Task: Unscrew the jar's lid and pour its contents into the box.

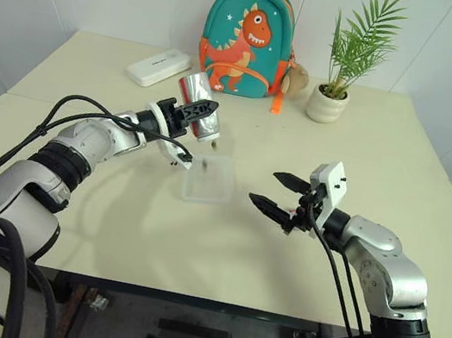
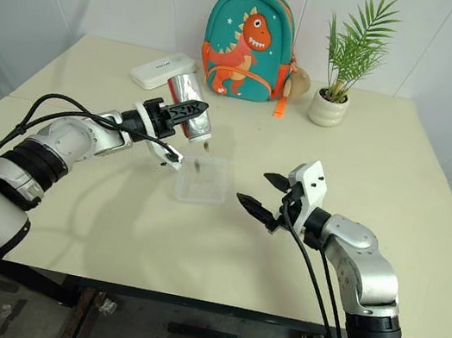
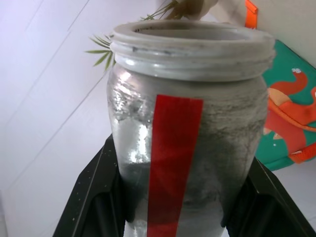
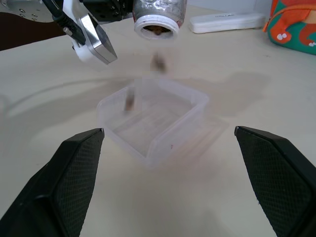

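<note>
My left gripper (image 1: 204, 116) is shut on the jar (image 1: 200, 100), a see-through silvery jar with a red stripe (image 3: 174, 163). The jar is tilted with its open mouth (image 4: 156, 27) pointing down over the box (image 1: 226, 188), a clear shallow tray on the table. Small dark brown bits of the contents (image 4: 158, 61) are falling from the mouth, and one (image 4: 129, 101) is dropping into the box. My right gripper (image 1: 279, 194) hovers level to the right of the box, open, with nothing between its fingers. The lid is out of view.
At the back of the cream table (image 1: 368, 159) stand a teal dinosaur backpack (image 1: 247, 40), a white pot with a palm plant (image 1: 327, 105) and a flat white case (image 1: 158, 66). The table's front edge runs just below my arms.
</note>
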Motion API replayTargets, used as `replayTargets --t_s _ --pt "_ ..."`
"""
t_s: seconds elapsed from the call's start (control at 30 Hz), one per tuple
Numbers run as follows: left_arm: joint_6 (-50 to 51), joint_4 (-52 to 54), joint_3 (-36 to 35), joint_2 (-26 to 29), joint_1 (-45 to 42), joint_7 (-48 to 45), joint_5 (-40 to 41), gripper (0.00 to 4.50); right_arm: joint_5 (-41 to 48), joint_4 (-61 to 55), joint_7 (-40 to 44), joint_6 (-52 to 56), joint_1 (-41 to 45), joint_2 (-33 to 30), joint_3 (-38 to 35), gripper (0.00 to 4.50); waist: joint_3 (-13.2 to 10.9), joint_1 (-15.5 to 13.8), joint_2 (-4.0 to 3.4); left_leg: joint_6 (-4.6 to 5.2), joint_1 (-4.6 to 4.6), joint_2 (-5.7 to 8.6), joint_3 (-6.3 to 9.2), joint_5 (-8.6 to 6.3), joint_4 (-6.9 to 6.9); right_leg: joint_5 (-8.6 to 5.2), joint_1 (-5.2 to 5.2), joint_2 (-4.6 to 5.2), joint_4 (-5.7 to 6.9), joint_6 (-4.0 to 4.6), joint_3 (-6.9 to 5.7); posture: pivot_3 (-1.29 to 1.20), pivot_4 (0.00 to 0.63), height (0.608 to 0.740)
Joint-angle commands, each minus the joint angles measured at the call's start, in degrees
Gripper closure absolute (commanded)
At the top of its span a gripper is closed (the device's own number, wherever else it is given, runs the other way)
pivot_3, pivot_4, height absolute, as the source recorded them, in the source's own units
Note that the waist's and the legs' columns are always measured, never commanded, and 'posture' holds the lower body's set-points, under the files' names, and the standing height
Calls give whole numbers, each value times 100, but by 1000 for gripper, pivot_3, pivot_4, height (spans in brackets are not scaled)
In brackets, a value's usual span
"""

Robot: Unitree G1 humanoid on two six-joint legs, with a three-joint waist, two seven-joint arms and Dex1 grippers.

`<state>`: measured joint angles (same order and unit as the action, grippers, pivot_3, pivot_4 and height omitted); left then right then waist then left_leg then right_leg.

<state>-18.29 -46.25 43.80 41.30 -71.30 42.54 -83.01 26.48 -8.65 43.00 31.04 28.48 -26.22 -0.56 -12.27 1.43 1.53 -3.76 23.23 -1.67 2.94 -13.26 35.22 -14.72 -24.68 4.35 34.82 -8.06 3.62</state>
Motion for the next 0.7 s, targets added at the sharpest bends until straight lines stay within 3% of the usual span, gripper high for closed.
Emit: replayTargets --t_s 0.03,0.27,0.43,0.53,0.63,0.7 --pt "129 -100 -11 -76 -236 136 30 2529 136 -239 -60 -56 -51 51 -160 43 0 -3 0 0 1 0 0 0 0 0 0 0 -1 0 0 0 150 740" --pt "-336 -17 -150 70 -99 -393 419 2529 193 -256 -74 -29 -132 52 -179 43 0 27 0 0 -2 0 -2 0 0 0 -2 0 3 0 0 0 150 740" --pt "-932 71 -577 312 118 -1021 1290 2529 213 -263 -68 -36 -183 69 -160 43 0 20 0 -1 -4 0 -3 0 0 0 -1 0 6 0 0 0 150 740" --pt "-1555 13 -1036 422 342 -1796 2283 2529 227 -250 -54 -51 -189 62 -153 43 0 15 0 -1 -4 0 -3 0 0 0 -1 1 10 0 0 0 150 740" --pt "-1978 -259 -1983 242 829 -3856 4558 2529 219 -206 -20 -90 -164 35 -153 43 1 11 -1 -1 -4 0 -3 1 3 0 1 2 12 0 1 0 150 740" --pt "-1506 -188 -2701 -36 1144 -5348 6092 2529 205 -168 6 -115 -138 17 -149 43 1 10 -1 -2 -5 -1 -6 1 6 0 1 3 16 2 0 0 150 740"
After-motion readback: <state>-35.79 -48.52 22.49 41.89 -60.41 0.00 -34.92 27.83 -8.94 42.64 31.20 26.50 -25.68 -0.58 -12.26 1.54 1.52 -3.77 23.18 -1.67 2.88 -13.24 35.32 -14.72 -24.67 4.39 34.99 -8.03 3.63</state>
